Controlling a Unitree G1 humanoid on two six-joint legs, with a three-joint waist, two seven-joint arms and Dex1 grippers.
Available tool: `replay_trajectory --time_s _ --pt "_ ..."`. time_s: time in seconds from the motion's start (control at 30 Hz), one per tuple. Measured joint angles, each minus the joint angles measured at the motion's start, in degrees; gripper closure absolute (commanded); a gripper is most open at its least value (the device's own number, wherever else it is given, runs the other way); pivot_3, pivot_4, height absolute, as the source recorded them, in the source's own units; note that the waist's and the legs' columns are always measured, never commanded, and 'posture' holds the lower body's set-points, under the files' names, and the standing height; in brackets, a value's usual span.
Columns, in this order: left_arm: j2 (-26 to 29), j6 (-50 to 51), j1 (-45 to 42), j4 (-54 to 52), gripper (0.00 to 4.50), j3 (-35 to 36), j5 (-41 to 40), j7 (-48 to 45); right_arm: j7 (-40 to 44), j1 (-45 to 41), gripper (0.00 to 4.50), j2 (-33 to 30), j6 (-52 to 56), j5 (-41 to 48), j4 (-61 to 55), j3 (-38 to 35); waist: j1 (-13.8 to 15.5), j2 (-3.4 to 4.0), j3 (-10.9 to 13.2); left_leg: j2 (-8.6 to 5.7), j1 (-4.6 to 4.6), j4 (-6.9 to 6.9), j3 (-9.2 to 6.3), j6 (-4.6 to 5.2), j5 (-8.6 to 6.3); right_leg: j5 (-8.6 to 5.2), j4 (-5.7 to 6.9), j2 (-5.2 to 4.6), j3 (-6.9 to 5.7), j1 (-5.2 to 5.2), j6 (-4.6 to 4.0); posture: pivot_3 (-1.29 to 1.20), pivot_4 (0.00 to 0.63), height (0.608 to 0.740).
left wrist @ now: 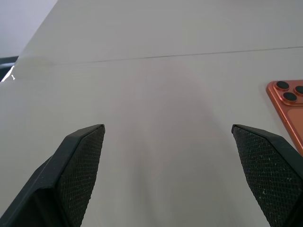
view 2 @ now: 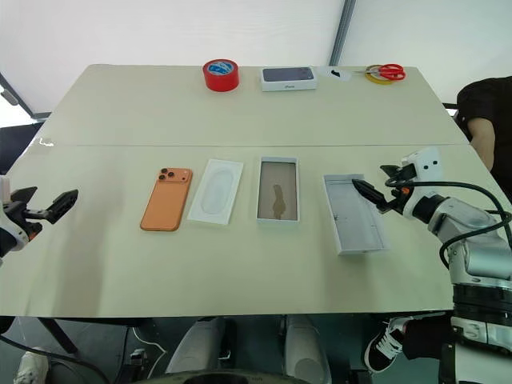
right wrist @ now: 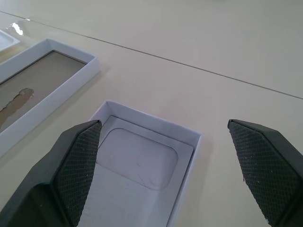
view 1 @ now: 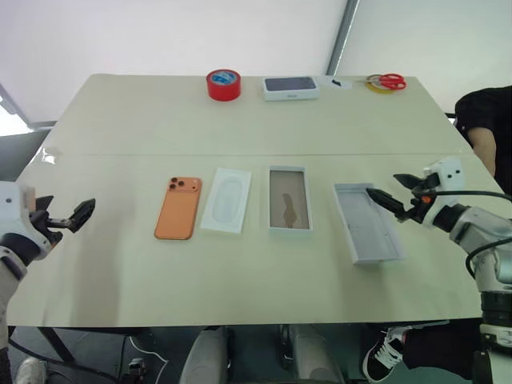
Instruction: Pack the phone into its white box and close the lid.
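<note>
Jaws of left gripper (view 1: 70,214) and right gripper (view 1: 394,194) gape empty; right overhangs lid (view 1: 366,222) edge.

Pale beige table (view 1: 240,120) with a seam across, white wall (view 1: 160,32) behind, grey pole (view 1: 342,36), perhaps dark floor (view 1: 96,352) beneath.

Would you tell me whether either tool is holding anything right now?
Nothing is held: the left tool and right tool are both open and empty.

The table (view 1: 120,272) bears the phone (view 1: 178,207), the white box (view 1: 289,198) and the lid (view 1: 366,222).
</note>
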Motion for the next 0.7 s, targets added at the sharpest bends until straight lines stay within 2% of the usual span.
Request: replay_trajectory --time_s 0.47,0.7 --pt "-0.23 0.97 -1.0 -0.56 0.0 -0.52 -0.15 0.34 0.16 -0.45 0.04 1.36 -0.02 -0.02 -0.97 0.97 -0.01 0.0 0.0 0.0 0.0 0.0 0.0 0.0 0.0 0.0 0.01 0.0 0.0 0.0 0.0 0.0 0.15 0.732" --pt "-4.75 2.79 -4.97 -5.68 0.0 -6.79 -1.77 2.22 0.6 -3.96 0.04 1.72 1.06 -0.21 -5.07 5.97 0.02 -0.01 0.0 -0.01 0.0 0.0 -0.01 0.0 0.0 0.02 0.01 -0.01 0.0 0.02 0.02 0.0 0.15 0.732"
